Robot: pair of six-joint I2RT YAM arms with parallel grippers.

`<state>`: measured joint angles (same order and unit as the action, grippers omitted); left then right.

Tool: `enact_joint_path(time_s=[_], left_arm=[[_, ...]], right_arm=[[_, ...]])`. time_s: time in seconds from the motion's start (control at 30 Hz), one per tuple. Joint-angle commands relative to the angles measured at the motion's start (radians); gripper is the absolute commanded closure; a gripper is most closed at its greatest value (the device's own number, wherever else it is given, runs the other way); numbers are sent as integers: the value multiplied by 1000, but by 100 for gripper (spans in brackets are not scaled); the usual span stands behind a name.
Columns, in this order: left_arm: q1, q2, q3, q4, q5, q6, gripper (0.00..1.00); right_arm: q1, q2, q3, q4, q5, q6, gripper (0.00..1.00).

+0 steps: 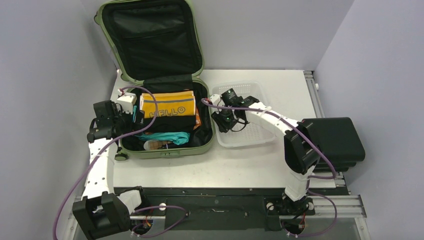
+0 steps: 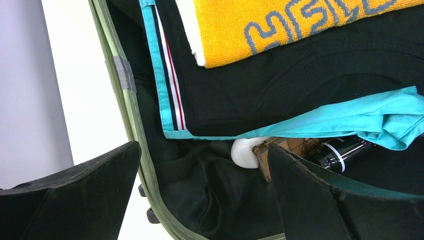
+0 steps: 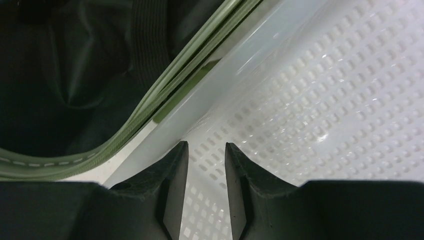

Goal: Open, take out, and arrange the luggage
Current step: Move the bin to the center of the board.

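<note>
White table (image 1: 250, 170): one luggage (image 1: 150, 152), one basket (image 1: 255, 140)

- Left arm (image 1: 97, 170): white plastic shell links, black joint housings, chunky black motor block at the near end.
- Right arm (image 1: 272, 119): same white links, large black block at the elbow.
- Purple cable (image 1: 75, 192) runs in loose loops along each arm.
- Left tool (image 2: 202, 147): two broad matte black fingers, wedge-shaped, tapering to the tips.
- Right tool (image 3: 206, 146): black fingers with flat inner faces and a dull, grainy finish.
- Black plate (image 1: 215, 205) under both bases, with two pale round caps.
</note>
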<state>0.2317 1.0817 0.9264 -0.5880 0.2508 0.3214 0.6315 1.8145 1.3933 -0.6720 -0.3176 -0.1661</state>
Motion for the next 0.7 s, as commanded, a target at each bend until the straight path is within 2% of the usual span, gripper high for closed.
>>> enact_joint_path(time_s=[0.0, 0.1, 0.23, 0.43, 0.53, 0.67], left_arm=[[-5, -4, 32, 2, 24, 16, 4], [-10, -12, 24, 10, 10, 46, 4], [-16, -2, 26, 29, -22, 83, 4], [-20, 72, 117, 22, -37, 145, 4], [-28, 106, 186, -7, -40, 146, 4], [-44, 139, 233, -37, -66, 141, 4]], right_arm=[[-15, -18, 96, 32, 71, 19, 70], [-30, -125, 74, 63, 150, -32, 69], [-30, -232, 56, 106, 235, -155, 63], [-8, -227, 158, 71, 175, -291, 51], [1, -184, 256, 43, 131, -234, 45], [0, -57, 441, -68, 44, -77, 45]])
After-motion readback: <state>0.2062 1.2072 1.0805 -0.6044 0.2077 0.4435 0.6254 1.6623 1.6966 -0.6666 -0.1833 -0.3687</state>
